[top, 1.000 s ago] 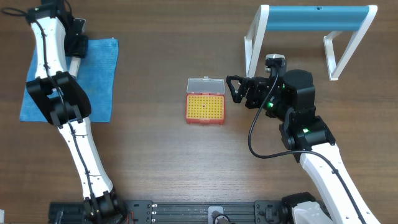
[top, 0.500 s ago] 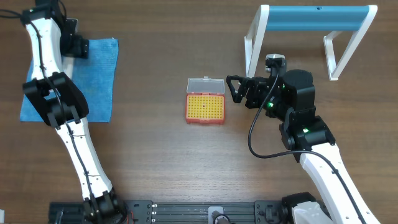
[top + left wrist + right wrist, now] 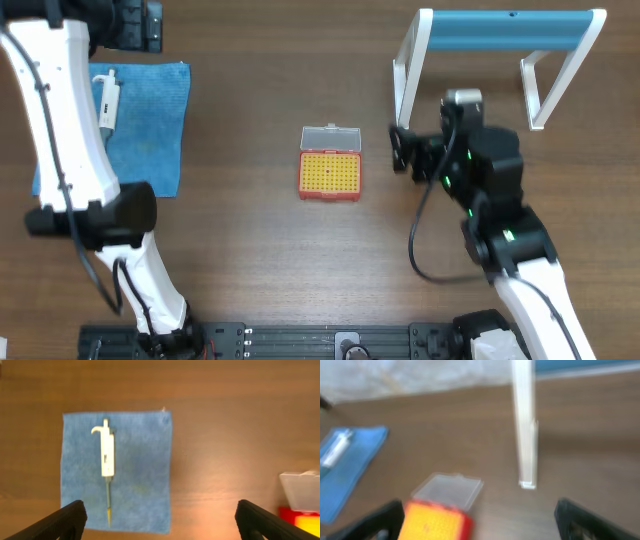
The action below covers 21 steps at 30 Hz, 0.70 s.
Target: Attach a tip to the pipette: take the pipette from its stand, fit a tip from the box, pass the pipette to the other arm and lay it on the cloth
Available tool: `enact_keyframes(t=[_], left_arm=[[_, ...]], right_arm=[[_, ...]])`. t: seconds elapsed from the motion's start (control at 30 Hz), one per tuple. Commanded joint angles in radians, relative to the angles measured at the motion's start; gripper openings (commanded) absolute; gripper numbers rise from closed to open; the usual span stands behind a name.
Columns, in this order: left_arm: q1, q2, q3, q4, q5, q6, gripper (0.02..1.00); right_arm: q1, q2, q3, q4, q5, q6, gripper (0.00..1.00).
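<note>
Pipette [image 3: 106, 452] lies flat on blue cloth [image 3: 137, 480], yellow tip fitted, nothing gripping it. Top view: cloth at 10 o'clock of the table [image 3: 240, 260], pipette toward the cloth's 11 o'clock corner. Left gripper [image 3: 160, 512] hangs above the cloth, fingers spread wide, holding nothing. Tip box [image 3: 330, 172] at table centre, lid open, well apart from the cloth. Right gripper [image 3: 480, 522] at 3 o'clock of the box, fingers wide, holding nothing. Stand [image 3: 510, 30] at 1 o'clock.
</note>
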Motion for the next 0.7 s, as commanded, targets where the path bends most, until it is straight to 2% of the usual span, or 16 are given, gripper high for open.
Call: enact_keyframes(t=[0.03, 0.1, 0.13, 0.2, 0.23, 0.27, 0.33, 0.4, 0.47, 0.7], left_arm=[[-0.104, -0.296, -0.107, -0.011, 0.132, -0.184, 0.958], [-0.210, -0.510, -0.336, -0.011, 0.126, -0.280, 0.958], [-0.258, -0.610, -0.465, -0.011, 0.090, -0.337, 0.958], [-0.363, -0.895, -0.819, -0.010, 0.039, -0.530, 0.958], [-0.380, -0.966, -0.905, -0.010, 0.041, -0.589, 0.961], [-0.411, -1.161, -1.143, -0.010, 0.043, -0.726, 0.958], [-0.410, -1.355, -1.390, 0.006, 0.043, -0.853, 0.961], [-0.410, -1.452, -1.550, 0.042, 0.043, -0.858, 0.961], [-0.410, -1.463, -1.632, 0.048, 0.043, -0.858, 0.961], [-0.410, -1.462, -1.662, 0.047, 0.043, -0.857, 0.961]], right_arm=[[-0.003, -0.239, -0.011, -0.273, 0.085, -0.163, 0.974], [-0.003, -0.414, -0.040, -0.357, 0.041, -0.211, 0.974], [-0.003, -0.489, -0.060, -0.372, 0.042, -0.230, 0.974], [-0.003, -0.668, -0.156, -0.391, 0.042, -0.240, 0.974], [-0.003, -0.736, -0.200, -0.412, 0.042, -0.220, 0.974], [-0.003, -0.816, -0.248, -0.428, 0.042, -0.143, 0.974], [-0.003, -0.867, -0.289, -0.468, 0.043, -0.040, 0.974], [-0.003, -0.866, -0.319, -0.494, 0.046, 0.008, 0.974], [-0.003, -0.866, -0.327, -0.505, 0.047, 0.008, 0.974], [-0.003, -0.866, -0.327, -0.578, 0.047, 0.007, 0.974]])
